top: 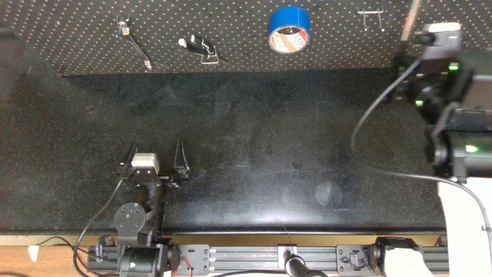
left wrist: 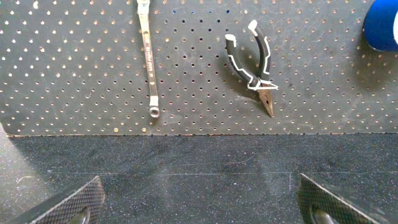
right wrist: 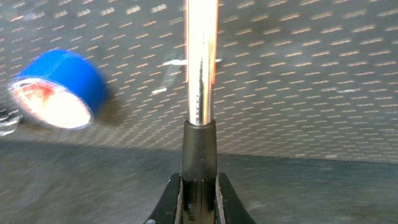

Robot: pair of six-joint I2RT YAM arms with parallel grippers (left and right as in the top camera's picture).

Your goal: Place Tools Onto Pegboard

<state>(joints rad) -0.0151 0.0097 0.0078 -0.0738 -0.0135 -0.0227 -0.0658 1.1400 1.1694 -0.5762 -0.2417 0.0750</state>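
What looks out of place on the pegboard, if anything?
Nothing stands out. The wrench, pliers and tape hang on the pegboard, the pliers slightly tilted. The right gripper holds a metal-shafted tool near the free hook.

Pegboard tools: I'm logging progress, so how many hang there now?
3: a wrench at the board's left, pliers next to it, a blue tape roll near the middle. The right gripper holds a fourth tool.

No legible txt/nos. anywhere; print inside blue tape roll [top: 289,31] too blurred to read.
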